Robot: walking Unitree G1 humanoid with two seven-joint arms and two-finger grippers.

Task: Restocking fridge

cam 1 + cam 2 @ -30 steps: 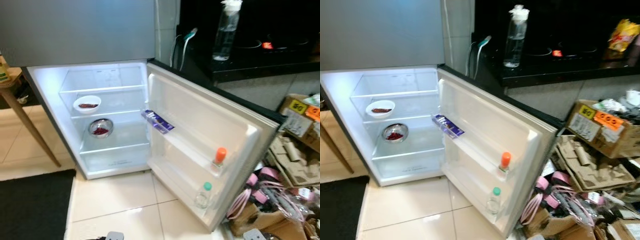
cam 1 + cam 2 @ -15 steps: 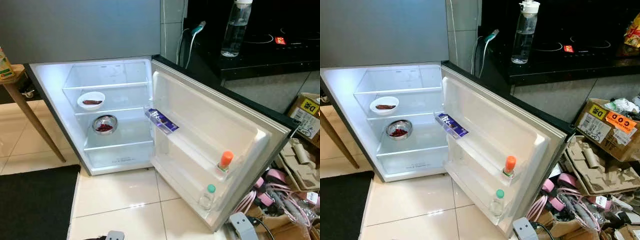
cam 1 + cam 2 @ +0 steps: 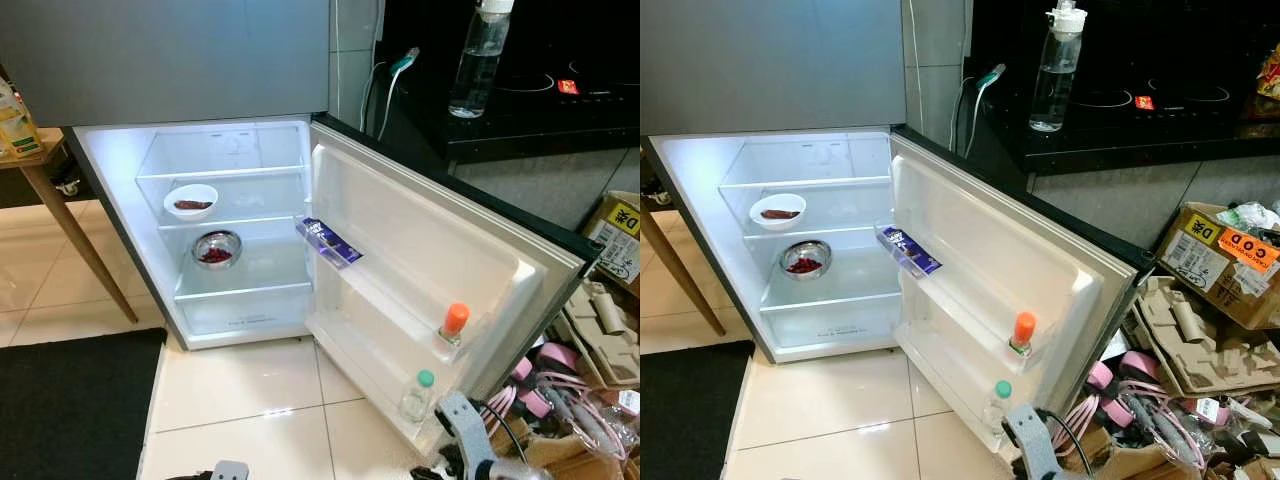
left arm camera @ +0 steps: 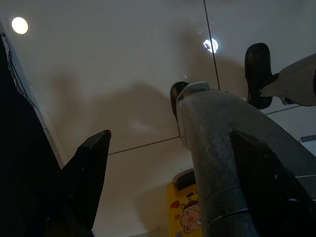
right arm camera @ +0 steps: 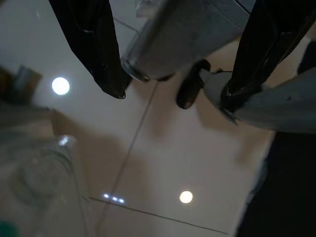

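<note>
Since a second ago my head camera has swung, so the fridge (image 3: 200, 90) sits further right in view, and my right arm (image 3: 462, 430) has come up into the picture at 5 o'clock, close beside the lower corner of the open door (image 3: 440, 260). Nothing inside the fridge has shifted.

From the head views I see the lit compartment at 10 o'clock. A white bowl (image 3: 190, 200) with something dark red in it rests on the upper shelf, and a steel bowl (image 3: 216, 249) of red bits sits on the shelf below. On the door, a purple packet (image 3: 328, 241) lies in the upper rack near the hinge. An orange-capped bottle (image 3: 452, 325) stands in the same rack at the door's outer end, and a green-capped bottle (image 3: 416, 394) stands in the bottom rack just beneath it, just beside my right arm.

In the right wrist view the right gripper (image 5: 173, 91) hangs with its fingers (image 5: 94, 44) spread apart over the pale floor tiles (image 5: 163, 163), holding nothing, with a clear bottle (image 5: 39, 182) blurred nearby. The left gripper (image 4: 168, 163) hangs low as well, fingers (image 4: 89, 173) apart and empty, over the same tiles.

Up at 1 o'clock a clear water bottle (image 3: 478, 55) stands on the black counter (image 3: 540, 110).
</note>
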